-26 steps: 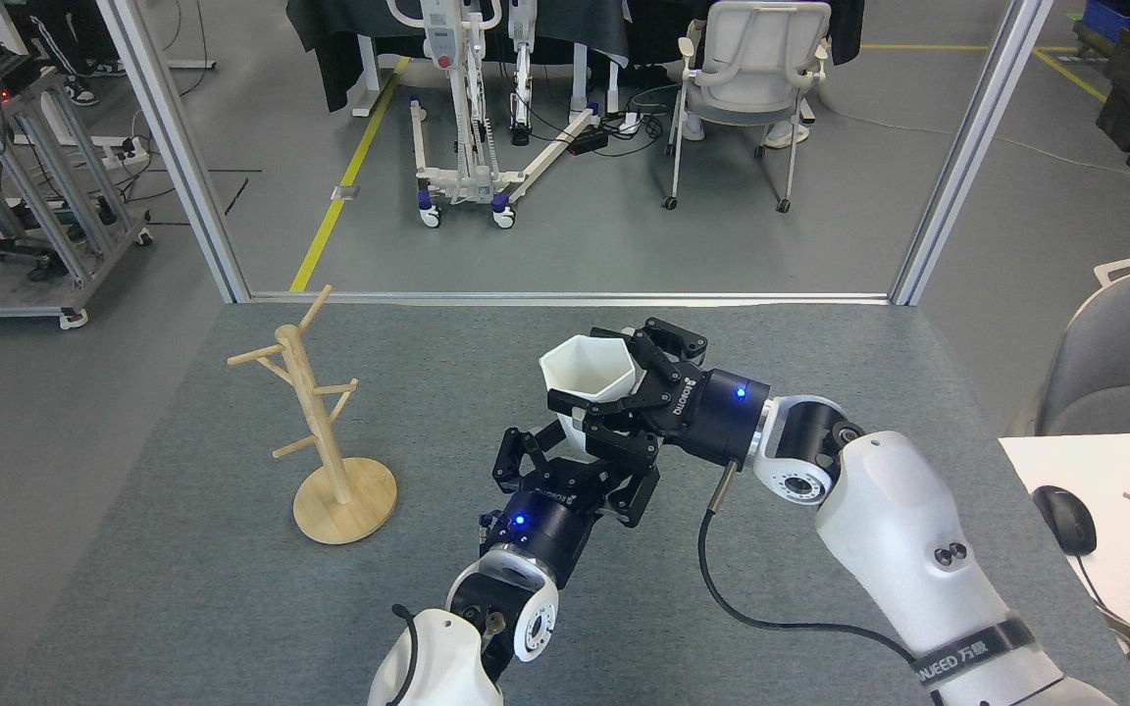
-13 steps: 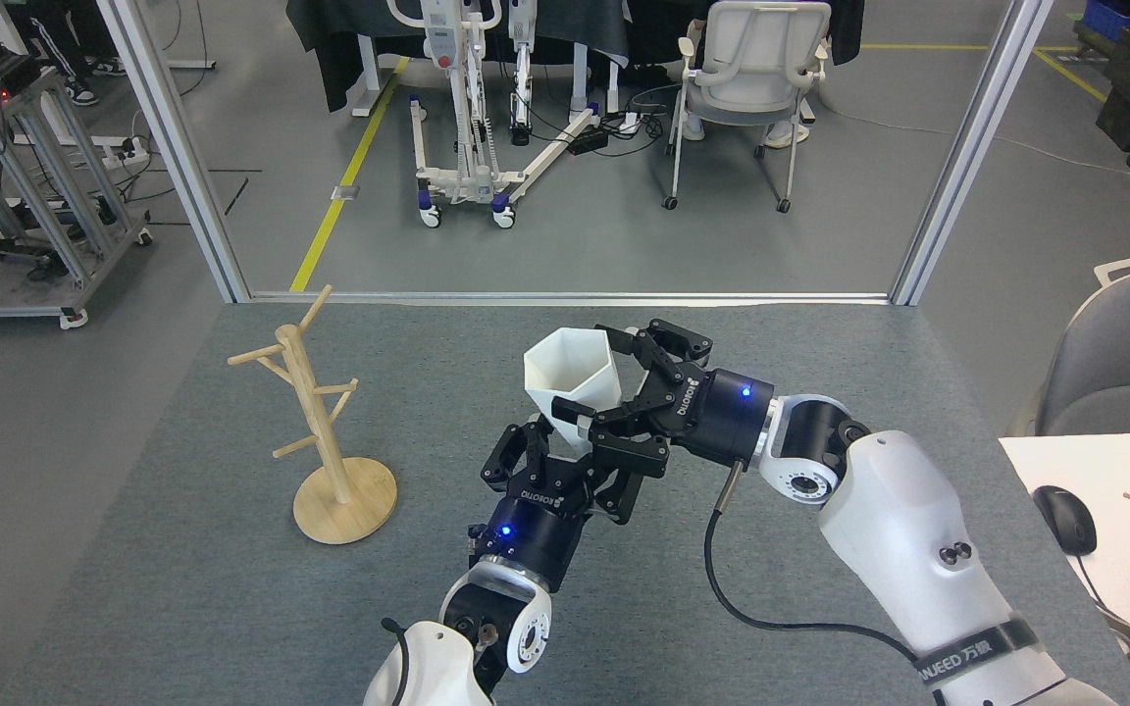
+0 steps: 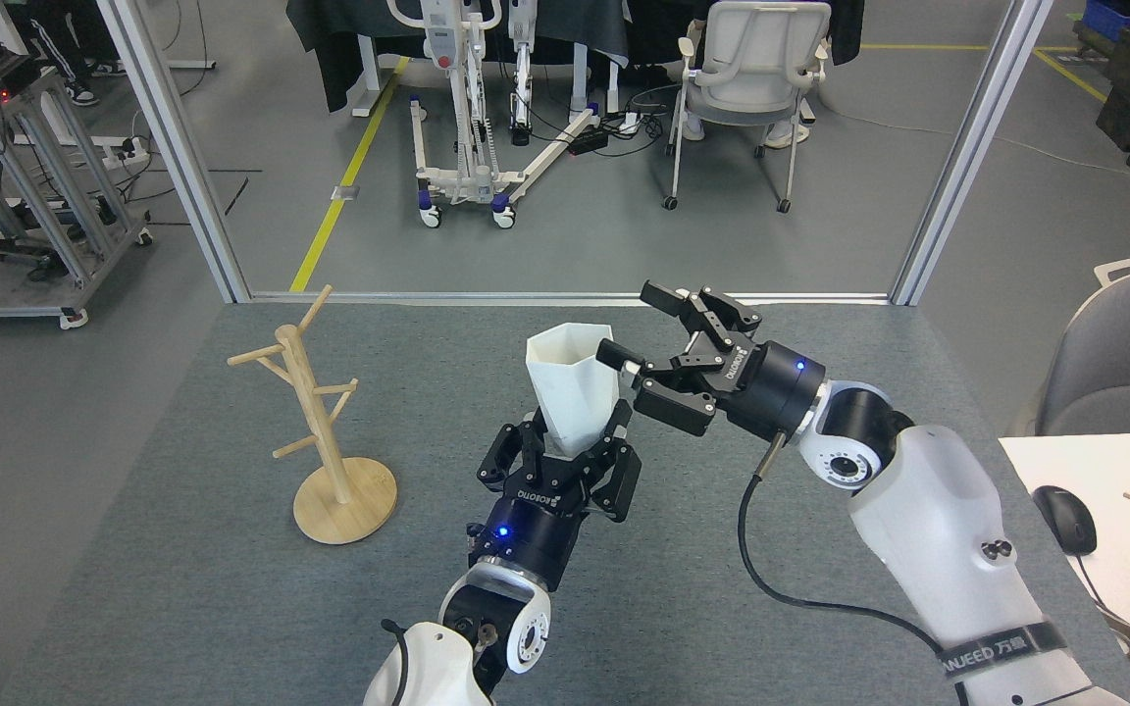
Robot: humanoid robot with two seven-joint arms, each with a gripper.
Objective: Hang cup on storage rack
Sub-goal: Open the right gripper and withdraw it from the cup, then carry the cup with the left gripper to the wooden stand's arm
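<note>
My left gripper [image 3: 570,441] clenches the cup's [image 3: 573,390] lower end, hiding it; cup upright, interior partly seen. My right gripper [image 3: 645,330] is released beside its rim. Storage rack [image 3: 322,431] stands well left.

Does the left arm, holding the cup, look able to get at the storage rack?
Probably yes: the left tool grips the cup, and only bare table lies toward the storage rack.
</note>
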